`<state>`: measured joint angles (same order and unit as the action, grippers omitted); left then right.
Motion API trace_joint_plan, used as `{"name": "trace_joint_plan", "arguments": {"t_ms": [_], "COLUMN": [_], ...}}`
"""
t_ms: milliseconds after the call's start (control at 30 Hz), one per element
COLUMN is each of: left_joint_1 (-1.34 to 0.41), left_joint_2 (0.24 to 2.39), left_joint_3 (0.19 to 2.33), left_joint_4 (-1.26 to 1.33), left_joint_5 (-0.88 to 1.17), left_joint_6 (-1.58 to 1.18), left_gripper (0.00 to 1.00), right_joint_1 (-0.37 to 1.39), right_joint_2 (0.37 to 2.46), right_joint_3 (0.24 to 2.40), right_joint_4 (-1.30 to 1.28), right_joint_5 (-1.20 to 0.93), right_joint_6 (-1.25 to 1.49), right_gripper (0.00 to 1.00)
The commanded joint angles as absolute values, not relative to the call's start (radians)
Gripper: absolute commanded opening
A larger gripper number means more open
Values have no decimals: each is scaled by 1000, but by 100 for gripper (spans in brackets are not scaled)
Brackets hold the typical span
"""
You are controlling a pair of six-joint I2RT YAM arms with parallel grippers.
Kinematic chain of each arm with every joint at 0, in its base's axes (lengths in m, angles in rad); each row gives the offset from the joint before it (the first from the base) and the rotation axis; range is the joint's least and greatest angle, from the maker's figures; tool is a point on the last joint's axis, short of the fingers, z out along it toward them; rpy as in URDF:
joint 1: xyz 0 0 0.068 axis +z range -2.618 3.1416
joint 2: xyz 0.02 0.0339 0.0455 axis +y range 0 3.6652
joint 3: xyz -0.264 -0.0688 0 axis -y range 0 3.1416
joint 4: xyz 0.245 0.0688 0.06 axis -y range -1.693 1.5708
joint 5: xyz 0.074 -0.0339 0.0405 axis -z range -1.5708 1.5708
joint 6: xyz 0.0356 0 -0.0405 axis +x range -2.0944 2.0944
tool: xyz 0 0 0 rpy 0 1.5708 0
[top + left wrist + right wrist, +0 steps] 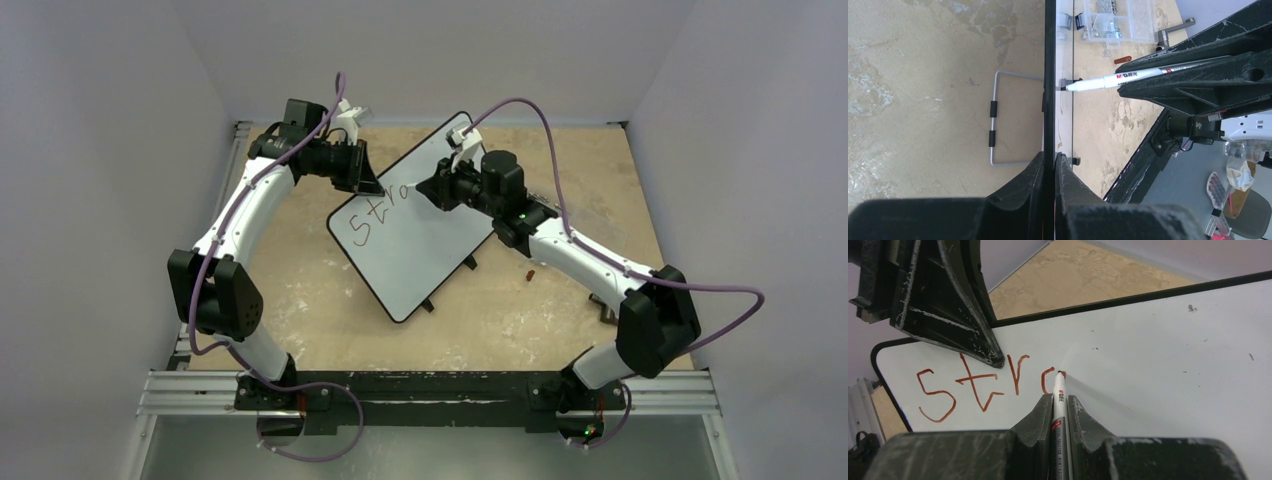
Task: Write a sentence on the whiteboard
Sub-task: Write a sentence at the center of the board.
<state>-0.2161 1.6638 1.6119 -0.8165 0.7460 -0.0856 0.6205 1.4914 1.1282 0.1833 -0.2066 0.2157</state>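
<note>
The whiteboard [420, 245] lies slanted mid-table; it also shows edge-on in the left wrist view [1050, 75] and fills the right wrist view [1168, 350]. My left gripper [362, 172] is shut on its upper left rim [1050, 162]. My right gripper [437, 192] is shut on the red-and-white marker [1059, 400], whose tip touches the board. The marker also shows in the left wrist view [1113, 79]. The sentence [983, 382] reads "str" plus a partly drawn letter by the tip, in reddish-brown; it also shows in the top view [378, 212].
A clear plastic box of metal bits [1118, 20] stands on the table beyond the board. A small red cap [531, 270] lies right of the board. The board's wire stand [998, 125] shows behind it. Grey walls enclose the table on three sides.
</note>
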Motion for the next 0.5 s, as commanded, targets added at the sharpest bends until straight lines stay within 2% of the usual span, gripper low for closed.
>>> {"name": "trace_joint_plan", "arguments": {"t_ms": [0,167,467], "left_joint_1": [-216,-216,-216], "left_joint_2": [1594,1594,1593], "left_joint_3": [1648,1647,1647], "left_joint_4": [-744,-746,-745], "left_joint_5": [764,763,762], "left_joint_6": [-37,-37,-37], "left_gripper": [0,0,0], "right_joint_1": [620,619,603], "right_joint_2": [1485,1429,1299], "right_joint_3": [1136,1084,1000], "right_joint_4": [251,297,331], "right_joint_5": [-344,-386,-287], "right_joint_6": [191,191,214], "right_gripper": [0,0,0]}}
